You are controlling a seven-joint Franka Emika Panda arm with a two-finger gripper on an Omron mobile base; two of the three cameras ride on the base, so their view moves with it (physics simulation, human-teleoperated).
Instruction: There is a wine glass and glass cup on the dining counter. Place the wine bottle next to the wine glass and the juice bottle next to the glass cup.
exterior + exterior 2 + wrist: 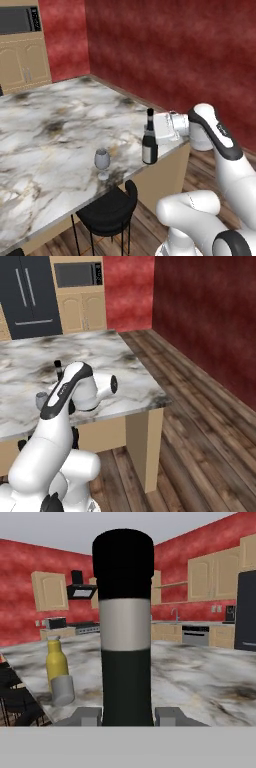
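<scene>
Marble of the dining counter (55, 135) spreads widest of all here, a pale slab veined in brown and black, running back toward tan cabinets (22, 62) and a red wall (170, 50). A black round stool (107, 212) sits tucked under the counter's near edge, just below the glass. The white arm (220, 150) reaches in level from beyond the counter's near corner, and its gripper (161, 128) is clenched on the wine bottle (149, 140), taking it high, at the neck; in the hand view the bottle's dark neck (125, 637) with its grey band stands between the two fingertips (172, 716), close against both. The wine bottle stands upright on the counter close to its near edge, near that corner, its pale label facing out. The wine glass (102, 162) stands on the counter beside the bottle, farther from the corner along the same edge, apart from it and not touching. In the hand view, the juice bottle (56, 662) stands upright on the counter well beyond the wine bottle, near an edge of the slab, and the glass cup (63, 690) sits right in front of it, overlapping its base; whether they touch cannot be told.
</scene>
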